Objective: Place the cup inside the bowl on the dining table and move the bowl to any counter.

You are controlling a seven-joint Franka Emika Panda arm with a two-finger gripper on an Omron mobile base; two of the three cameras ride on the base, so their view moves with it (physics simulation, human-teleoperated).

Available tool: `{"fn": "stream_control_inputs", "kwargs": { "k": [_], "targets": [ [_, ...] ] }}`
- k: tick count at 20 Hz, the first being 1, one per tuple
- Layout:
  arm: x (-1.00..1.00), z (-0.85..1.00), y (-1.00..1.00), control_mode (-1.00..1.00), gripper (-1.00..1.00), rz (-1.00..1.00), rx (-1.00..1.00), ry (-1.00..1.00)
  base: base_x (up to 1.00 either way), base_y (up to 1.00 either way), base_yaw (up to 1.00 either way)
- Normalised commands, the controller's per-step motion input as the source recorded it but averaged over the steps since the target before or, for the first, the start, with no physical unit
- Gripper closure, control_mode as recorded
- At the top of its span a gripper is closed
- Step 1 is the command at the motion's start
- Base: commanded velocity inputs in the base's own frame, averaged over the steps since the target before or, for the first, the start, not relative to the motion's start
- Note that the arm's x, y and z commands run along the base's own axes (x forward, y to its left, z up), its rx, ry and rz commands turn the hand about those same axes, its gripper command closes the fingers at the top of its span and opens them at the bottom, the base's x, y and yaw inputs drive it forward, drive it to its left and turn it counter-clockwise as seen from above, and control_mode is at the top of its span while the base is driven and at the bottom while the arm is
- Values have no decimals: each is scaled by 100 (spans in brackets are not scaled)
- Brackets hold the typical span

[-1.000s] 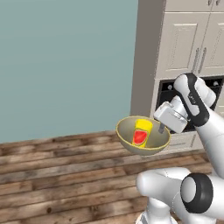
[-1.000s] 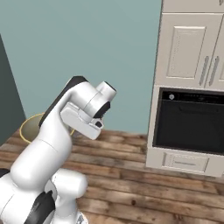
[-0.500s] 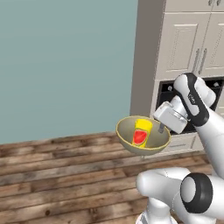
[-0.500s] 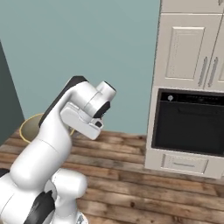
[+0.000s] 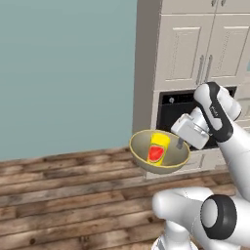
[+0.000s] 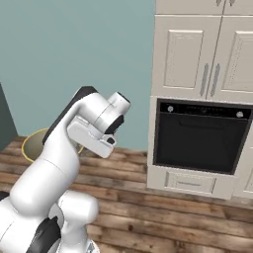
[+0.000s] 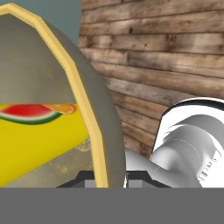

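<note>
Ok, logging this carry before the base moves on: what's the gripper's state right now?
Gripper: closed on the rim of the bowl, which it holds in the air with the cup lying inside.

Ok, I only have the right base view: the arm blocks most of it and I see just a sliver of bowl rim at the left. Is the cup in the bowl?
Observer: Yes. In the left base view the yellow cup lies on its side inside the bowl.
Operator: Is the bowl off the ground?
Observer: Yes, the gripper holds it by the rim, above the wooden floor.
Operator: Any counter close?
Observer: I see none, just the teal wall and the oven cabinet.
</note>
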Motion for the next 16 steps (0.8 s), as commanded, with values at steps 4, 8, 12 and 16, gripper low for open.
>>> {"fn": "stream_control_inputs", "kwargs": {
  "k": [4,8,12,16],
  "targets": [
    [0,0,0,100,100,0,0,0,13,-67,1],
    [0,0,0,100,100,0,0,0,16,-69,1],
    [0,0,0,100,100,0,0,0,23,-72,1],
    [0,0,0,100,100,0,0,0,22,-72,1]
  ]
}}
